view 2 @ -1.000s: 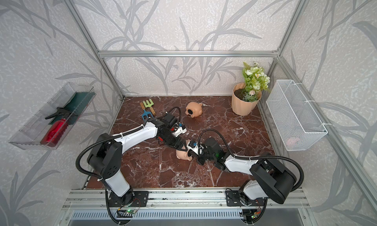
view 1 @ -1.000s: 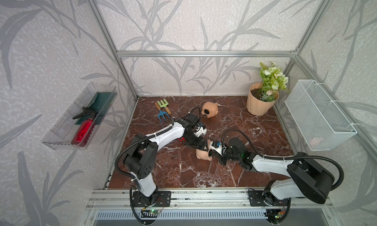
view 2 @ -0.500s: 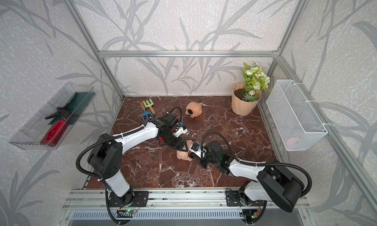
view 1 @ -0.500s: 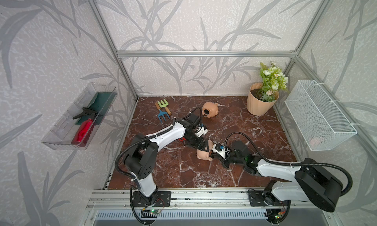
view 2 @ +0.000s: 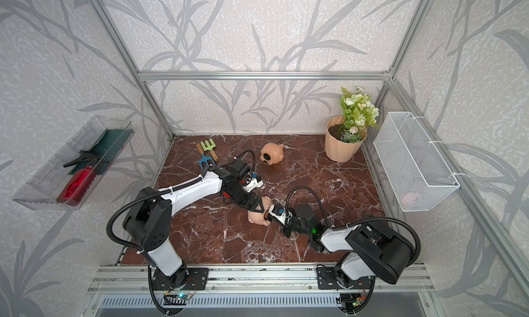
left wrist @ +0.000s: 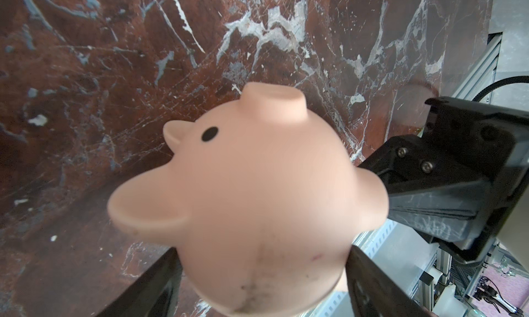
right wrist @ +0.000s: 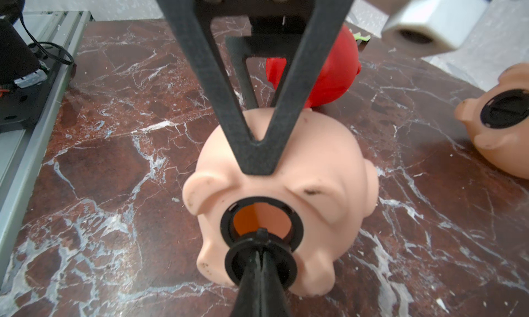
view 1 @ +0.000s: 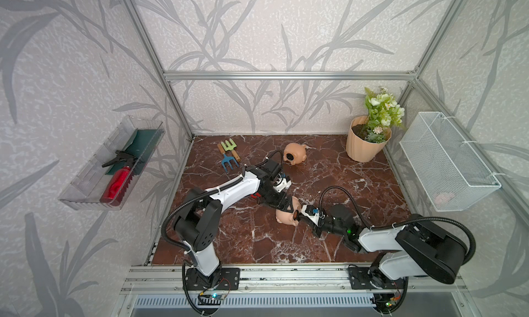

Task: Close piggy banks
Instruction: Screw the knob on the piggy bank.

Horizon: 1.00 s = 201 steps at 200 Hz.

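Note:
A peach piggy bank (view 1: 286,216) (view 2: 257,215) lies on its side mid-floor, with my left gripper (view 1: 283,205) (left wrist: 263,287) shut across its body (left wrist: 257,201). Its round belly hole (right wrist: 262,221) is open and faces my right gripper (view 1: 299,215) (right wrist: 260,244). That gripper is shut on a small black round plug (right wrist: 260,264), held right at the hole's rim. A red piggy bank (right wrist: 329,72) lies behind, mostly hidden under the left arm in both top views. Another peach piggy bank (view 1: 294,154) (right wrist: 503,129) lies further back with a black plug in its belly.
Small garden tools (view 1: 229,155) lie at the back left. A ribbed peach flower pot (view 1: 363,144) stands in the back right corner. A white wire basket (view 1: 446,161) hangs on the right wall, and a clear tray (view 1: 111,164) with a red spray bottle on the left wall.
My right arm has shifted its wrist and elbow slightly while the plug stays at the pig's belly. The left arm and the held pig have barely moved.

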Tool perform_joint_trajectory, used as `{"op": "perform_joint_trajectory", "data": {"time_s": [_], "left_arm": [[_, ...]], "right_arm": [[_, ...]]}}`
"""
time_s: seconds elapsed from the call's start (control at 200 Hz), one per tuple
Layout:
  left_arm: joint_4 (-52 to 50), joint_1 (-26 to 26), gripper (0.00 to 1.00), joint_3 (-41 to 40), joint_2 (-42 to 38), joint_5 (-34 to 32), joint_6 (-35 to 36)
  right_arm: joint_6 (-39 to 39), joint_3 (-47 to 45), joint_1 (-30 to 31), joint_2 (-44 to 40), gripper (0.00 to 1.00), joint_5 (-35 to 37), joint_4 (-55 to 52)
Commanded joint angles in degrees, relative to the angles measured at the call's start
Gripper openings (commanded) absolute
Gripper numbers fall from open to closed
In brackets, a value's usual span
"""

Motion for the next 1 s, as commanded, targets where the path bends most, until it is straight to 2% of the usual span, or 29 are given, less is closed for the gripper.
{"op": "perform_joint_trajectory", "data": {"time_s": [0.0,0.335,0.575,1.0], "left_arm": [[-1.3,-0.1,0.84,-0.6,1.6,-2.4,0.7],[-1.7,-0.1,0.84,-0.4,1.7,-2.4,0.6],[-1.6,-0.1,0.84,-0.4,1.8,-2.3,0.6],[-1.5,-0.1,0.84,-0.7,1.9,-1.9,0.9]], "right_arm": [[-1.0,-2.0,0.0,2.0,0.0,0.5,13.0],[-1.3,-2.4,-0.7,7.1,0.0,-1.3,18.7],[-2.3,-0.8,-0.8,6.3,0.0,-2.5,13.4],[-2.9,0.2,-0.8,7.5,0.0,-3.3,13.0]]}}
